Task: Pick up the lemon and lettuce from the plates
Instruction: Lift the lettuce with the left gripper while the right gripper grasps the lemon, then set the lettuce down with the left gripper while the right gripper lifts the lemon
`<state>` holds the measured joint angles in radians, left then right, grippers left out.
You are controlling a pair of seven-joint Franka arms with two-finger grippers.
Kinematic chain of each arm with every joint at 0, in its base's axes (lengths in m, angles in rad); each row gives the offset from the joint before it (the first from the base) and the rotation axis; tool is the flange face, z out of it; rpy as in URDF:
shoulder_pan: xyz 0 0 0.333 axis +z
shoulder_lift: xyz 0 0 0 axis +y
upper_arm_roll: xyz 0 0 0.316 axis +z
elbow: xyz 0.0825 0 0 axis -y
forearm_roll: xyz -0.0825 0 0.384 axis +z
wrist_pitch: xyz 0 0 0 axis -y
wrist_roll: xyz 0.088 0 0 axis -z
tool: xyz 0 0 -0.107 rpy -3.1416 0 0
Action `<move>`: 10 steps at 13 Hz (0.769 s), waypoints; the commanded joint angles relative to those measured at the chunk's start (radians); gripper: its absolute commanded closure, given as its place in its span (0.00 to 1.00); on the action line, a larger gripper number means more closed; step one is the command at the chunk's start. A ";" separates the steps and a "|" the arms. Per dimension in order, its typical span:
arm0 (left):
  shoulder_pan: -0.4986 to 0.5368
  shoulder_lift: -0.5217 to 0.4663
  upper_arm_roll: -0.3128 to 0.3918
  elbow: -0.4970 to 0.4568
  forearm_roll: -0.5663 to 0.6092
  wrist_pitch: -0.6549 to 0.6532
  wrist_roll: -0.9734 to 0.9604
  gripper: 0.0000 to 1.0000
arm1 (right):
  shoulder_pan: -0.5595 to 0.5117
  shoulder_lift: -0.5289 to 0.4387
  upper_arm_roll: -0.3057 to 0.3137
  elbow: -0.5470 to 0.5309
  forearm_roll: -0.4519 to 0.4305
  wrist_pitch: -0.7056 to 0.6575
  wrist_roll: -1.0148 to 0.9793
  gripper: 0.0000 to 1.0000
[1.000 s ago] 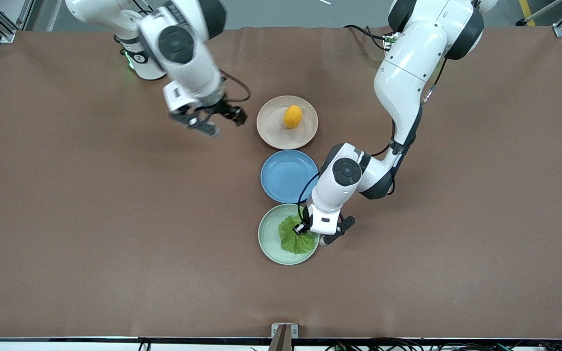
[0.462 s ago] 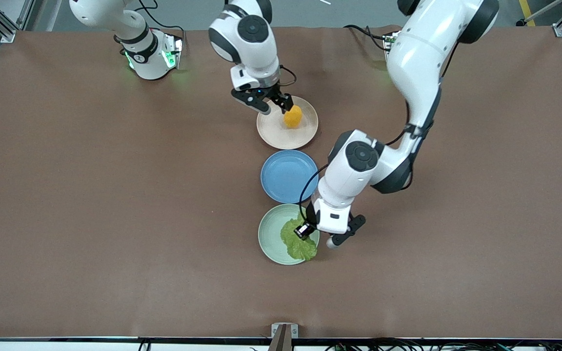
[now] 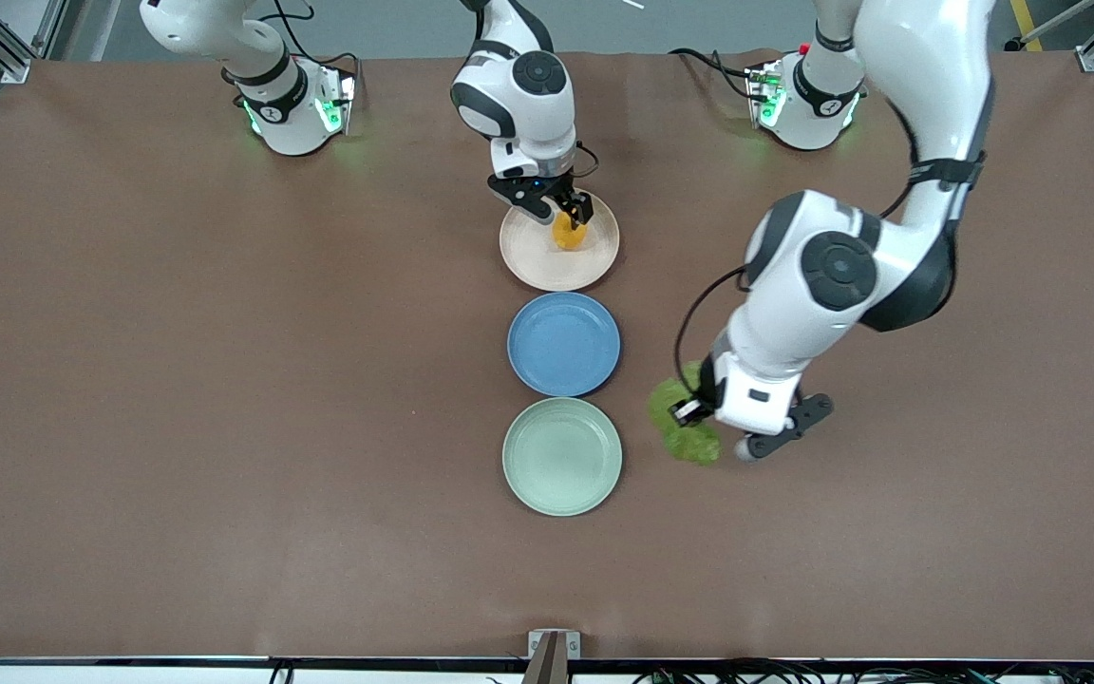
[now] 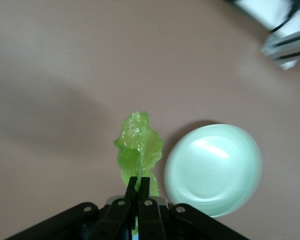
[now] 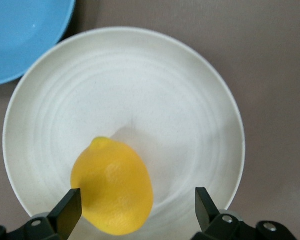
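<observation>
A: Where is the lettuce point(image 3: 683, 421)?

B: Off its plate, hanging in the air from the left claw point(image 4: 137, 186), over the bare bench point(image 3: 224, 380) just beside the mint green plate point(image 3: 561, 456), toward the left arm's end. In the left wrist view the two fingers are pinched together on the leaf's lower end and the crinkled leaf stands up past them.

A: And the lemon point(image 3: 568, 231)?

B: It lies on the beige-pink plate point(image 3: 547, 266), the plate farthest from the front camera. The right claw point(image 3: 555, 204) is down over it. The right wrist view shows its fingers point(image 5: 67, 210) spread wide, one finger just at the lemon's side, the other well apart from the fruit over the plate's rim. It has hold of nothing.

A: What sits between the two plates?

B: A blue plate point(image 3: 563, 343), in line with them. The mint green one is nearest the front camera.
</observation>
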<state>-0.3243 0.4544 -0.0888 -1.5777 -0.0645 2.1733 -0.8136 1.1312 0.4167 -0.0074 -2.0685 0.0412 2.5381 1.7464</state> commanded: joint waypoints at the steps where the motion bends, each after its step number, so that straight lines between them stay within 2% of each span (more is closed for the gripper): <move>1: 0.091 -0.134 -0.012 -0.259 0.006 0.049 0.196 1.00 | 0.041 0.048 -0.020 0.057 -0.032 -0.006 0.067 0.00; 7: 0.202 -0.142 -0.017 -0.566 0.005 0.435 0.326 1.00 | 0.025 0.068 -0.022 0.076 -0.161 -0.006 0.100 0.04; 10: 0.228 -0.141 -0.020 -0.648 0.005 0.488 0.414 0.99 | 0.022 0.077 -0.022 0.076 -0.211 -0.002 0.100 0.08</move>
<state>-0.1242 0.3446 -0.0950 -2.1653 -0.0645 2.6353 -0.4611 1.1563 0.4815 -0.0302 -2.0000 -0.1252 2.5367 1.8200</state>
